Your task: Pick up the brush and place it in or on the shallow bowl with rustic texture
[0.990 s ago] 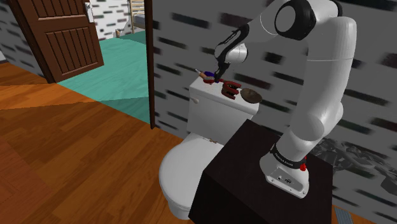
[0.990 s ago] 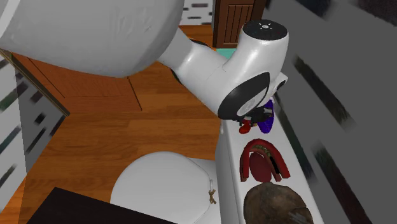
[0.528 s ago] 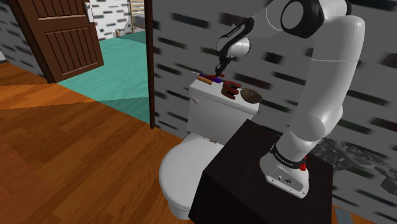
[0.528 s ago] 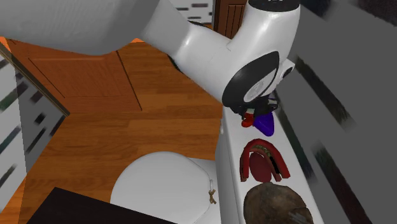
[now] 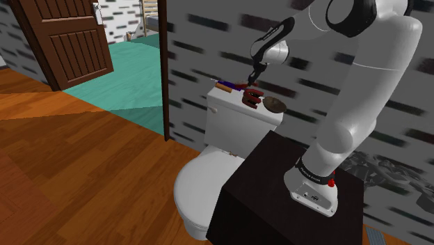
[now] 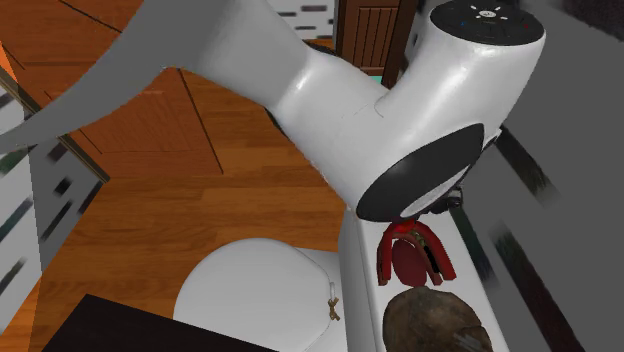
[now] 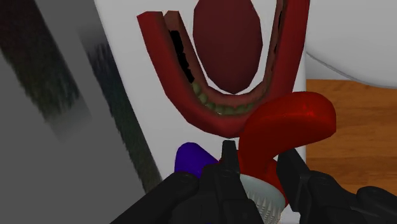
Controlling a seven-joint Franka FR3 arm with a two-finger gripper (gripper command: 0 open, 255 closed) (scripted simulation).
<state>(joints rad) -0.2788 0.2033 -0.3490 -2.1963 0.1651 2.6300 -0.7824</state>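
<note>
In the shoulder view, the white Franka arm (image 5: 355, 104) is reaching from its black box stand (image 5: 278, 191) over a white toilet cistern (image 5: 233, 117). Its black gripper (image 5: 255, 75) is hanging just above the cistern's flat top, over a dark red horseshoe-shaped object (image 5: 250, 96). The brown, rough-surfaced shallow bowl (image 5: 275, 106) is sitting just beyond that, at the end of the top nearest the stand. In the second exterior view, the arm (image 6: 330, 110) is looming across the cistern (image 6: 358, 250), and the horseshoe-shaped object (image 6: 410, 262) and the shallow bowl (image 6: 435, 322) are lying in a row, probably because the narrow top leaves no room to sit abreast. In the wrist view, the jaws of the gripper (image 7: 257, 172) are clamping the red, curved-handled brush (image 7: 292, 118) close to its pale bristles. The handle is jutting forward over the horseshoe-shaped object (image 7: 226, 44), with a small purple object (image 7: 191, 159) lying just beside. That hold is likely serving to carry the brush across to the bowl. No brand, label or legible writing is showing anywhere but on the arm.
</note>
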